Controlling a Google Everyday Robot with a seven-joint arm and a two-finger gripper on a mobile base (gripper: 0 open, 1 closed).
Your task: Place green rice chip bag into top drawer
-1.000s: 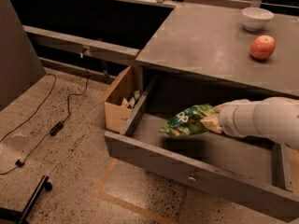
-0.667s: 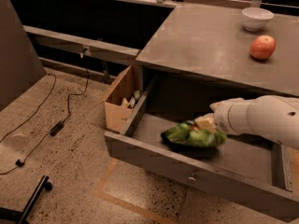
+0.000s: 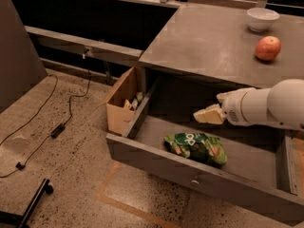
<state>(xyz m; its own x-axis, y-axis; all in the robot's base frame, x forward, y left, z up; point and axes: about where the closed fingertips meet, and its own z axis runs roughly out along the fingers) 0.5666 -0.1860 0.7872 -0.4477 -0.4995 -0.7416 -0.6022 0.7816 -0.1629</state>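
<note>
Gripper [image 3: 208, 114] hangs empty over the open top drawer [image 3: 156, 161], under the edge of the grey table [image 3: 209, 51], on the end of the 1 white arm [image 3: 270, 106] that reaches in from the right. It grasps nothing; it stands spread.

The green rice chip bag [image 3: 195, 147] lies on the drawer floor, below the gripper and a little to its left, clear of it, with a gap of dark drawer between them. The bag rests close behind the front panel, left of the drawer's middle, its white round lettering facing up.

At 1.0 s ago the bag was carried at the gripper's tip, above the drawer floor. At 0.7 s ago the gripper was low in the drawer, right at the bag as it settled on the floor. Now the gripper has come up and back toward the right, and the bag is left lying alone. The drawer is as far out as before.

On the front panel sits a small round knob [image 3: 195, 182]. On the tabletop, well apart from the gripper, a red-orange apple [image 3: 268, 48] stands near the right edge, with a white bowl [image 3: 262, 18] behind it. A brown cardboard box [image 3: 124, 100] stands on the floor just beside the drawer's left wall.
</note>
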